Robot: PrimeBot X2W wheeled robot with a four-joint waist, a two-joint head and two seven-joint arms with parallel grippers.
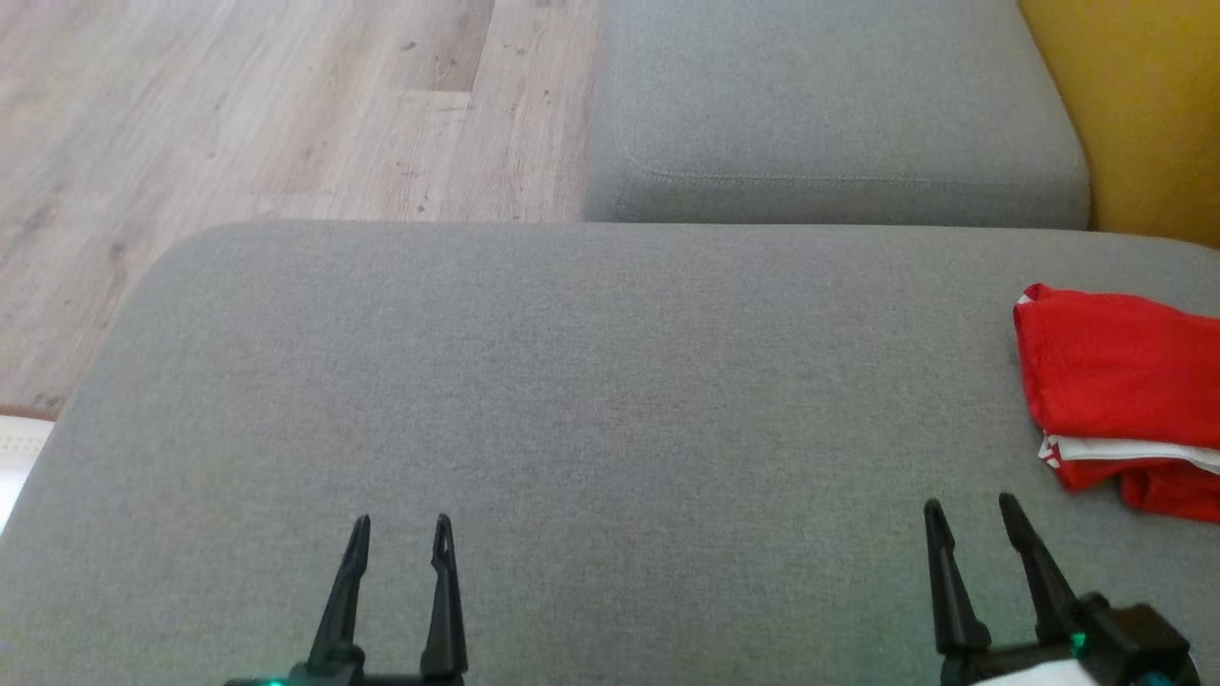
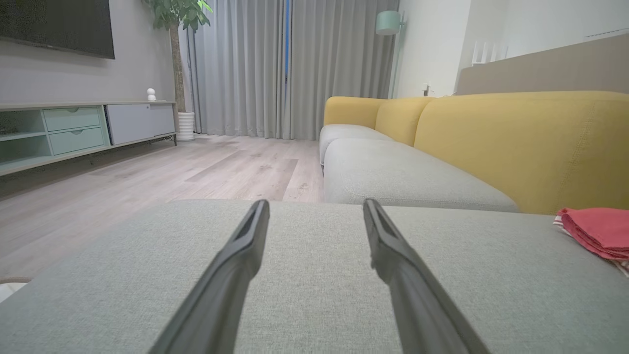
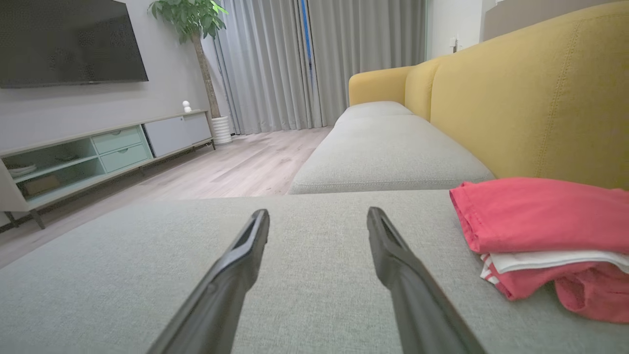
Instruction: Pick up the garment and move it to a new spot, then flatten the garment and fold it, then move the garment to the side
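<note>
The garment [image 1: 1120, 400] is a red cloth with white trim, folded into a small stack at the right edge of the grey cushion [image 1: 572, 381]. It also lies at the right in the left wrist view [image 2: 597, 231] and the right wrist view [image 3: 545, 231]. My left gripper [image 1: 400, 534] stands open over the cushion's near left, holding nothing. Just left of and below the garment, my right gripper [image 1: 967, 514] is open too and apart from the cloth. Both pairs of fingers [image 2: 245, 255] [image 3: 245, 255] are spread with bare cushion between them.
A second grey seat cushion [image 1: 829, 105] lies beyond, with the yellow sofa back [image 1: 1134, 105] to its right. Wood floor [image 1: 267, 114] stretches left of the cushions. A TV stand [image 3: 98, 152], potted plant [image 3: 196, 29] and curtains [image 2: 290, 69] stand far off.
</note>
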